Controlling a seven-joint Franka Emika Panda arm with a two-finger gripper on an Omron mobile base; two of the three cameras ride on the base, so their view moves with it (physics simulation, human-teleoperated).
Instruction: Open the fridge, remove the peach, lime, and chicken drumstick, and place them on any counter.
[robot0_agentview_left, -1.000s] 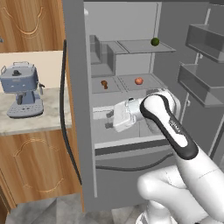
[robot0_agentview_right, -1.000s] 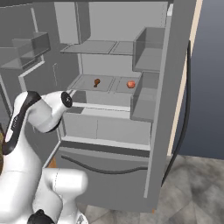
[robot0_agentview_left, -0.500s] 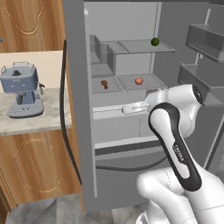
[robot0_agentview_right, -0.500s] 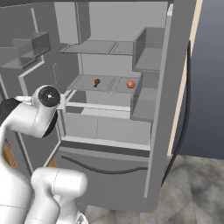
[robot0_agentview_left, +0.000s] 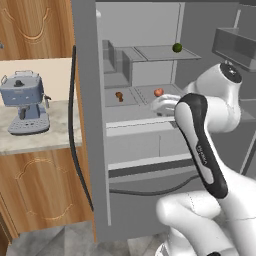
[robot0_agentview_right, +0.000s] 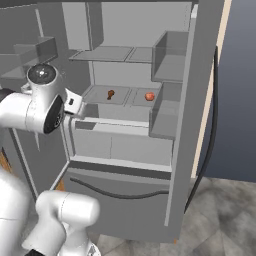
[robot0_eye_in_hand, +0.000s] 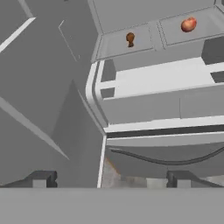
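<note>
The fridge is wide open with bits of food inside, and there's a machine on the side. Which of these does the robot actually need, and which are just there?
Needed:
fridge, doors open
peach, middle shelf
chicken drumstick, same shelf, apart from the peach
lime, shelf above
counter, where the food goes
gripper, open, holding nothing

Just there:
blue coffee machine, standing on the counter
wooden cabinets

matt grey fridge (robot0_agentview_left: 90, 125) with pale see-through shelves, smooth orange-red peach (robot0_agentview_left: 158, 92) skin, marbled stone counter (robot0_agentview_left: 30, 140) beside it over glossy brown wooden cabinets (robot0_agentview_left: 45, 190).
</note>
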